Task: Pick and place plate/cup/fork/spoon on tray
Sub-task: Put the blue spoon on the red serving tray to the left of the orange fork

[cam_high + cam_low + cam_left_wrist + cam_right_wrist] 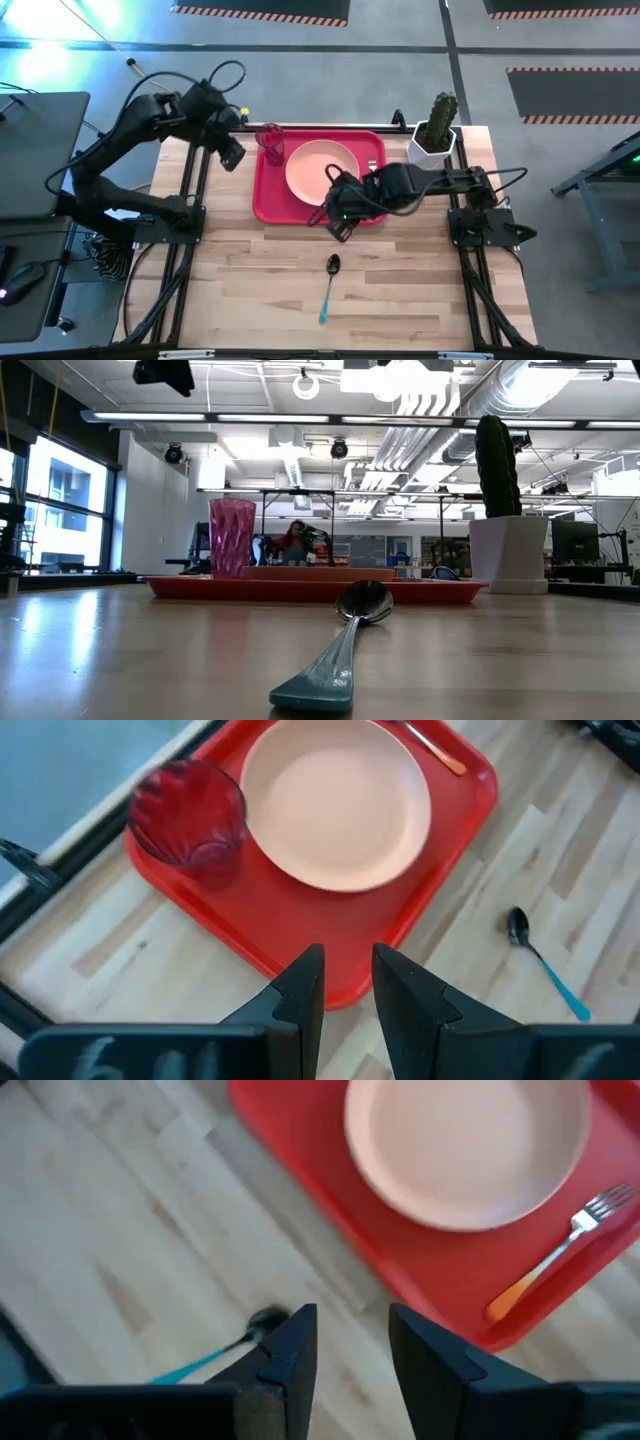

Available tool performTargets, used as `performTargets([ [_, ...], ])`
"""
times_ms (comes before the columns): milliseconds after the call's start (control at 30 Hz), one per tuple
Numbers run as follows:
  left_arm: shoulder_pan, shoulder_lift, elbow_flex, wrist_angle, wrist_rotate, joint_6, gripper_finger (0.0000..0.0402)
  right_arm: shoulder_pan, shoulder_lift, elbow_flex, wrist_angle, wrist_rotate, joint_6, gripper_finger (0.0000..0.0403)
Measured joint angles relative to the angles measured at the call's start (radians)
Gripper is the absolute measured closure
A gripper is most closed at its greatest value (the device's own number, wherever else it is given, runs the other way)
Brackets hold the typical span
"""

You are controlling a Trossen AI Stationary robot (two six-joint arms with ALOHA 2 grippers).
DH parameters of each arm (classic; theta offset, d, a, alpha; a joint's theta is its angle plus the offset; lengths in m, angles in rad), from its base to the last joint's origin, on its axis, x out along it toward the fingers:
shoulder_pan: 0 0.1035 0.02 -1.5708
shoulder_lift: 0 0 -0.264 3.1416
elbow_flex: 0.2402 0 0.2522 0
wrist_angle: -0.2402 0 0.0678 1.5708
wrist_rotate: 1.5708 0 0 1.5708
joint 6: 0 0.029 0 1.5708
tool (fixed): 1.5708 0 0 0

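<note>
High view, reading left to right: the left claw (231, 152) hangs just off the tray's 9 o'clock edge, above the table (250, 290). In the left wrist view its fingers (303, 988) stand slightly apart with a narrow gap and hold nothing.

The red tray (268, 205) lies at the table's 12 o'clock side. On it, the magenta cup (269, 139) stands upright in the 10 o'clock corner, just beside the peach-pink plate (318, 165), which fills the tray's middle. The fork (548, 1260) lies on the tray at the plate's 3 o'clock side, orange handle toward the tray rim, tines close to the plate's edge.

The right claw (340, 213) hovers over the tray's 5 o'clock corner and the table just off it. In the right wrist view its fingers (290, 1342) are parted by a moderate gap and empty.

The spoon (329, 285) lies on the bare wood at 6 o'clock from the tray, well apart from it, dark bowl pointing toward the tray and teal handle away.

A white pot with a green cactus (436, 128) stands at the tray's 2 o'clock, off its corner.
</note>
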Motion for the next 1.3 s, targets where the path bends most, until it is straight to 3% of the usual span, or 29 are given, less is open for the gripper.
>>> performTargets([
  [333, -0.127, -0.124, -0.168, 0.100, -0.011, 0.017, 0.0325, 0.103, 0.004, 0.000, 0.000, -0.001, 0.379, 0.0284],
  [800, -0.242, -0.161, -0.216, 0.107, -0.010, 0.044, 0.0326, 0.206, 0.137, 0.000, 0.027, 0.021, 0.912, 0.0284],
  [1300, -0.256, -0.161, -0.216, 0.105, -0.009, 0.124, 0.0326, 0.256, 0.302, 0.000, 0.154, 0.018, 1.191, 0.0284],
])
